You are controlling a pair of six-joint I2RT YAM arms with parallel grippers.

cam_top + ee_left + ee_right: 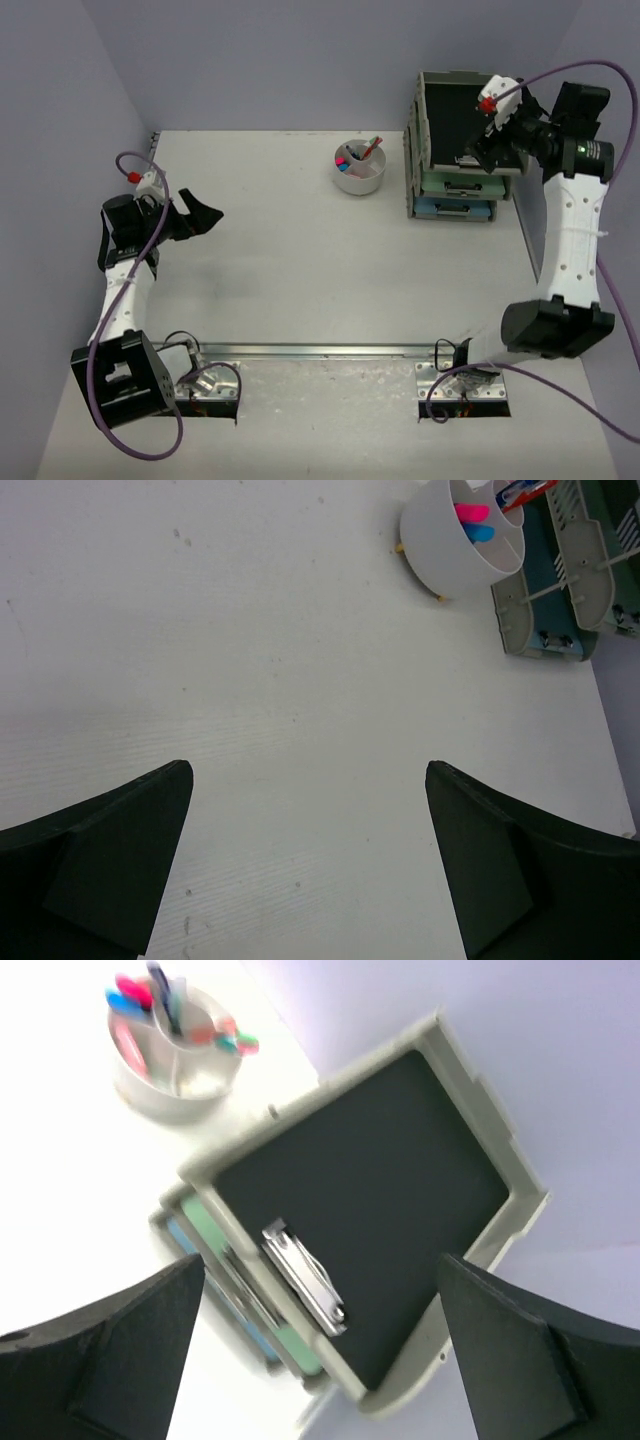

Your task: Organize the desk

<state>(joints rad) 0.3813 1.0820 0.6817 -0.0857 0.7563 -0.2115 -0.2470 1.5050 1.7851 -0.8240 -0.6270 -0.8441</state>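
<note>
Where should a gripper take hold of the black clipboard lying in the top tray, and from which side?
Probably the metal clip, from above. The clipboard lies flat inside the top tray, whose walls shield its edges; the clip is its only raised part.

Plain pale lilac walls (300, 60) on three sides, evenly lit

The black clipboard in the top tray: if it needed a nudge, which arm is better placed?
Probably the right. The right gripper, open, hovers directly over the clipboard in the tray stack, while the left gripper, also open, sits far across the desk.
</note>
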